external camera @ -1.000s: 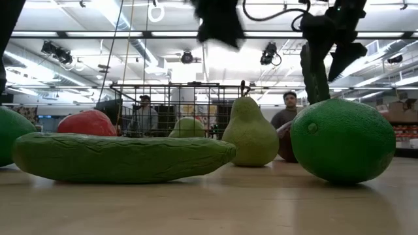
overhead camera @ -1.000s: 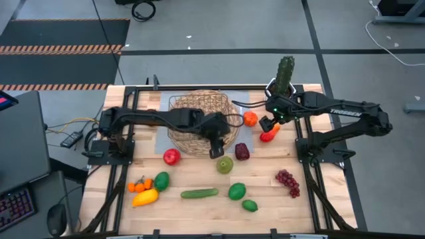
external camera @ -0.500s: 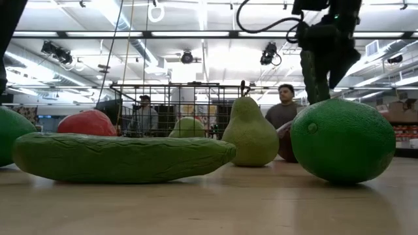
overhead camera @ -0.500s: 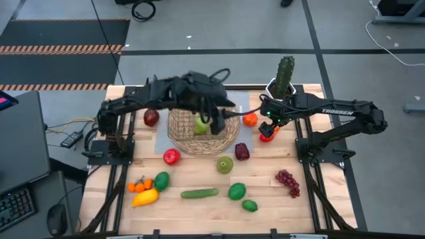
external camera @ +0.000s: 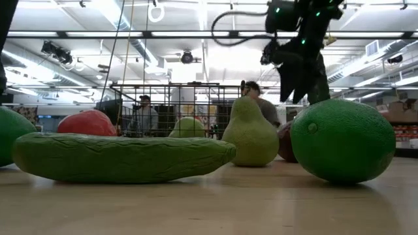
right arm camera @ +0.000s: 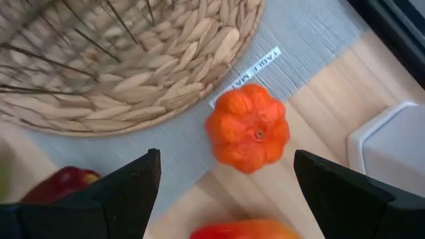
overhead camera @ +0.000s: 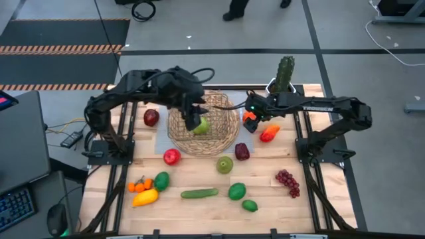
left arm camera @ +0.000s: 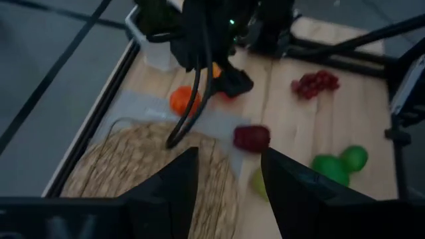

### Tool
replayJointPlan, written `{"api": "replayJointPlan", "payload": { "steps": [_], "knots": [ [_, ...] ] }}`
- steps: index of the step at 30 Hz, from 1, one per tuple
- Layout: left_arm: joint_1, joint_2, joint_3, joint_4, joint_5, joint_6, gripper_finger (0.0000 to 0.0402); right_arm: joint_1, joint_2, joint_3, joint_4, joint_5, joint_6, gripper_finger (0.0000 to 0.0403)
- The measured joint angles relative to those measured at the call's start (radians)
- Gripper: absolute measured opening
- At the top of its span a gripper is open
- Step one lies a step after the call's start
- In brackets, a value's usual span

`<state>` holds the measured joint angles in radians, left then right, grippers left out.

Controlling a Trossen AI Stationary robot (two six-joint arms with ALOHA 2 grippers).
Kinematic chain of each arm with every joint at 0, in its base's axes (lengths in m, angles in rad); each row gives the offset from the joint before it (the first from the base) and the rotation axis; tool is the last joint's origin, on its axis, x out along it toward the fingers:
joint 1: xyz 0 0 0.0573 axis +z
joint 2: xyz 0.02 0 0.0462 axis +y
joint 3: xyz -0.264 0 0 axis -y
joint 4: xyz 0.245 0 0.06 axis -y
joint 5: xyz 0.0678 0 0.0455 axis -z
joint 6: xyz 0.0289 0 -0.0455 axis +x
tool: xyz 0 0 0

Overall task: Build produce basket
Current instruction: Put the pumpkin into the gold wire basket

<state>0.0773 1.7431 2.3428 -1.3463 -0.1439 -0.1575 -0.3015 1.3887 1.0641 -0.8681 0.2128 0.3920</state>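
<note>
Produce crowds the near edge of the tabletop [overhead camera: 265, 169]. In the low view a cucumber [external camera: 124, 156] and a lime [external camera: 343, 140] fill most of the frame, and another green piece [external camera: 6, 134] is cut off at the side. Behind them a pear [external camera: 251, 134] stands upright. A red apple [external camera: 88, 123] shows only its top, and a dark plum [external camera: 285, 140] is a sliver between the pear and the lime. From this height we can see the basket's wire side behind the produce.

From above, the basket [overhead camera: 222, 136] sits past the middle of the tabletop on a grey mat [overhead camera: 159, 143]. The left gripper [overhead camera: 194, 123] hangs over its bowl beside a green fruit [overhead camera: 202, 125] that the arm partly covers. Its wrist view shows the fingers apart with bare weave between them.

Just beyond the basket's rim, the right gripper [overhead camera: 251, 114] hovers over a small orange pumpkin [right arm camera: 247, 127], jaws spread wide on either side, touching nothing. A red-orange piece [overhead camera: 269, 134] lies close by, cut off in that wrist view. At the far edge stands a cactus [overhead camera: 285, 70]; people beyond are too hazy to make out.
</note>
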Motion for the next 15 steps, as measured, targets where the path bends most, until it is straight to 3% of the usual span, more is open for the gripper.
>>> {"api": "replayJointPlan", "payload": {
  "steps": [5,11,15],
  "knots": [
    [-0.009,-0.065,0.0,-0.052,-0.068,-0.067,0.0172,-0.04,0.08,0.0,0.0,-0.004,-0.057,0.0356],
    [-0.009,-0.14,0.0,-0.064,-0.104,-0.132,0.0172,-0.089,0.126,0.0,0.025,-0.034,-0.047,0.0396],
    [-0.009,-0.166,0.0,-0.084,-0.119,-0.165,0.0172,-0.102,0.144,0.0,0.058,-0.066,-0.055,0.0395]
  ]
}}
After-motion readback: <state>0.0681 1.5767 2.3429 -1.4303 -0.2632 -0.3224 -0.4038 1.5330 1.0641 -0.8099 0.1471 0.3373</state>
